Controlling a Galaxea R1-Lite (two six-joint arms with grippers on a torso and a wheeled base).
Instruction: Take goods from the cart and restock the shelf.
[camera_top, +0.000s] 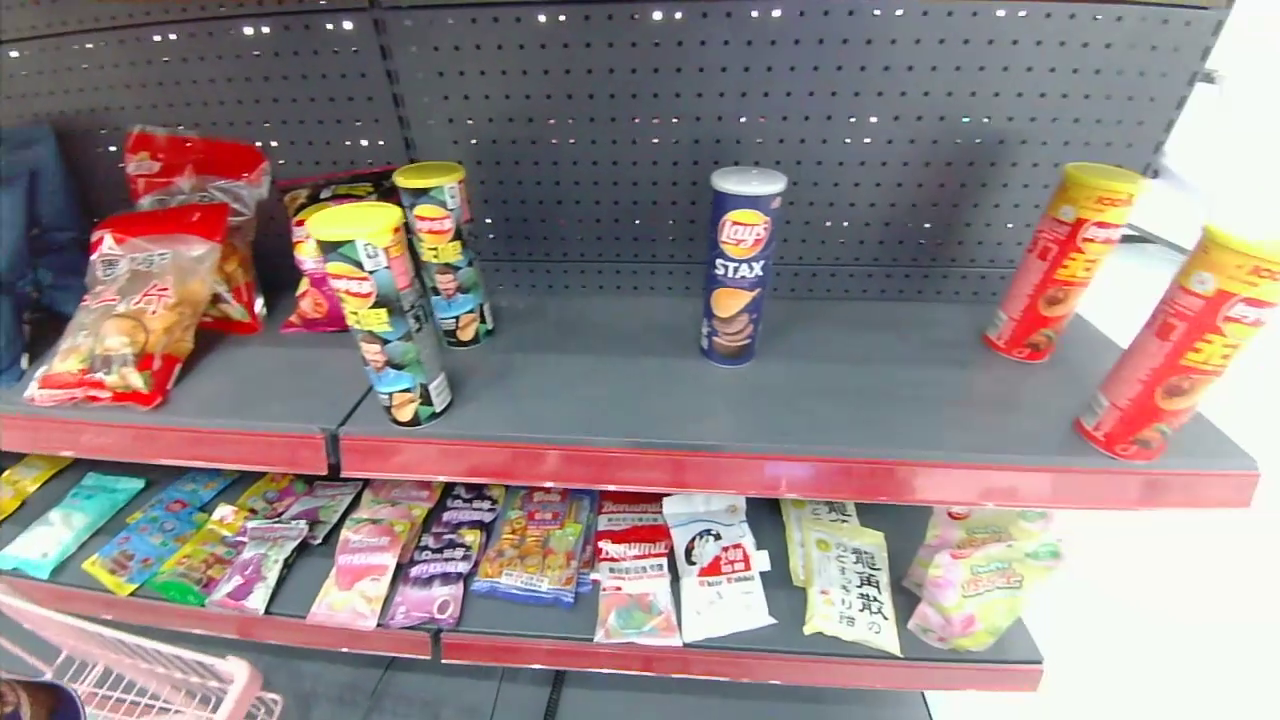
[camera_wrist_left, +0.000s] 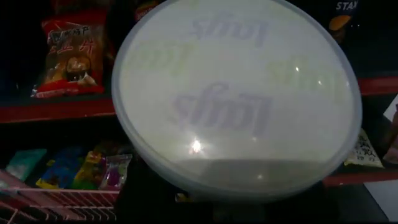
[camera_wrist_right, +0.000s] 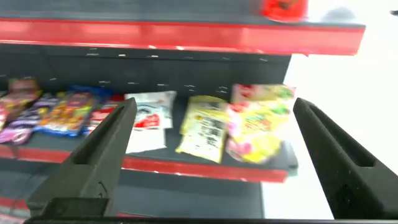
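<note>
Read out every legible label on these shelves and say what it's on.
"Lay's STAX": blue can, upper shelf.
"lays", faint, repeated: lid.
"龍角散": yellow bag, lower shelf.
Print on the other cans and bags: too small or blurred.

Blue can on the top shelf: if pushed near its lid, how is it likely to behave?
The blue can is tall and narrow on a small base, so a high push would probably tip it. Being round, it would likely roll once down; the shelf around it is bare, so nothing would stop it.
</note>
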